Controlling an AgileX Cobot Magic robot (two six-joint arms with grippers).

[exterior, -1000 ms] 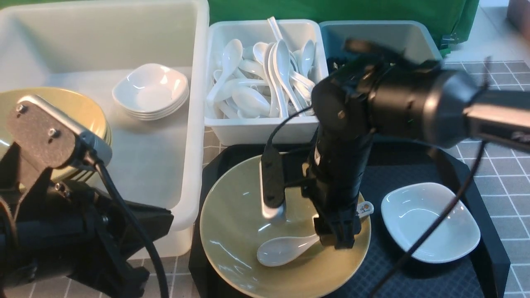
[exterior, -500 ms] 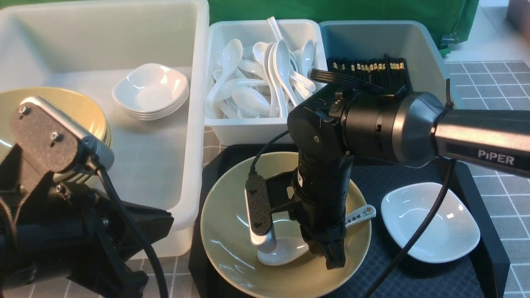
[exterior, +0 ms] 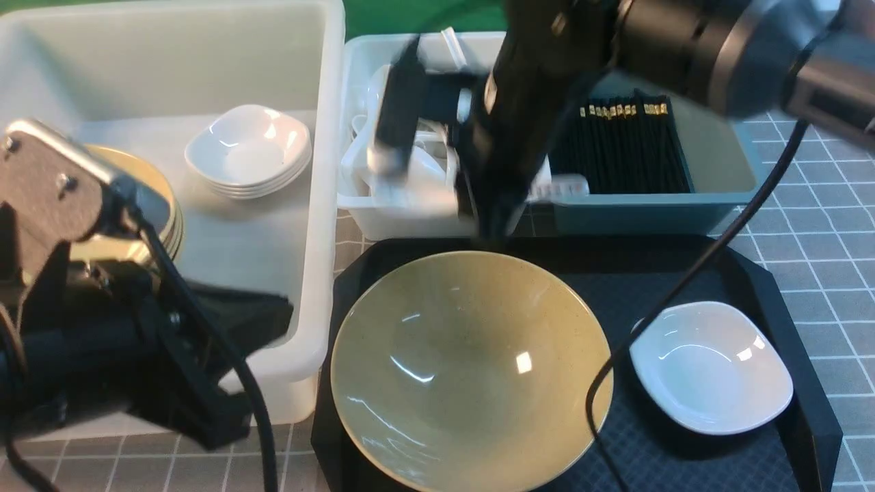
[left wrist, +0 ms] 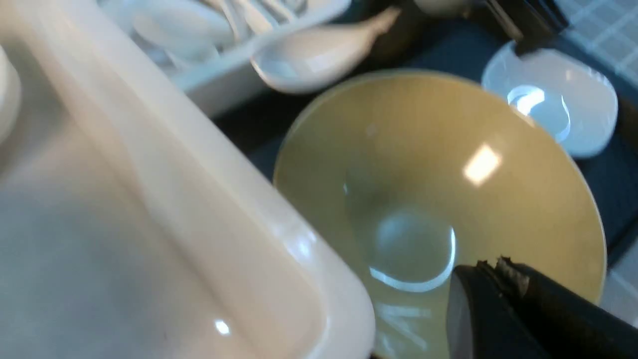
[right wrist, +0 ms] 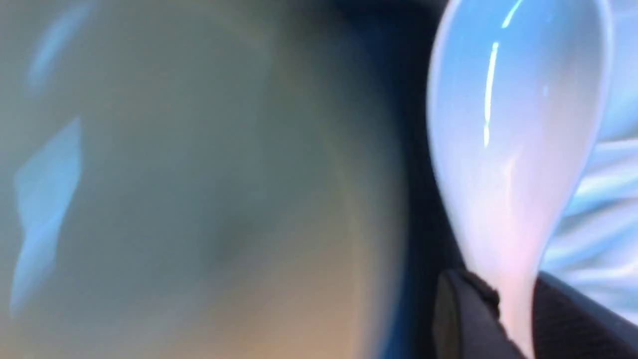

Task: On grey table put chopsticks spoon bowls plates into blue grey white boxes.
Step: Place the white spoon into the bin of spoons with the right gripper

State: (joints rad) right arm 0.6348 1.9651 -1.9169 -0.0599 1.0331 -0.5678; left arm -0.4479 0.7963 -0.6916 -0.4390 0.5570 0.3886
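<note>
My right wrist view shows the right tool (right wrist: 513,304) pinched tight on the handle of the spoon (right wrist: 513,124). In the front view that grip is only a blur by the near wall of the white box (exterior: 417,222). The left wrist view shows the left tool (left wrist: 493,271) closed and empty, near the yellow bowl (left wrist: 438,164).

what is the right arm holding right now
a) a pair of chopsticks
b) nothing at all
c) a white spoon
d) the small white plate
c: the right wrist view shows the white spoon with its handle pinched between the right arm's fingers, and the olive bowl in the front view has nothing in it.
</note>
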